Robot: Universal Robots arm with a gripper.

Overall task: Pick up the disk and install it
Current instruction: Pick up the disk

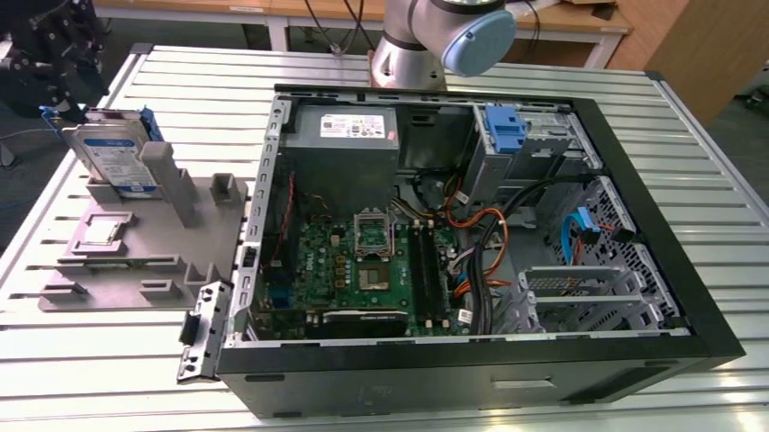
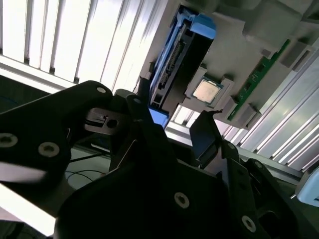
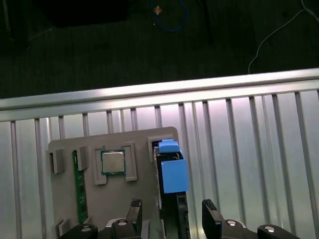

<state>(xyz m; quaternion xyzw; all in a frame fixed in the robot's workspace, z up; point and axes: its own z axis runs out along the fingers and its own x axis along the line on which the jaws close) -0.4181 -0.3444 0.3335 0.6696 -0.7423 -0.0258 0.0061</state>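
Ribbed metal table [image 1: 72, 360]; open case [image 1: 481, 371] at centre; grey holder [image 1: 144, 243] at its 9 o'clock in the exterior view. Disk [image 1: 114, 153]: on edge at the holder's 11 o'clock corner; judged stiff, fairly heavy, smooth, shock-sensitive, so best taken across its flat faces. Gripper [image 3: 172, 211]: jaws wide, straddling the disk, holding nothing.

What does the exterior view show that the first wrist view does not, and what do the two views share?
The exterior view has the open black computer case with its green motherboard and grey power-supply box. The first wrist view has the two black fingers standing open on either side of the silver disk with blue rails, not touching it, and a green memory stick. Both have that disk upright in the grey plastic holder on the slatted metal table.
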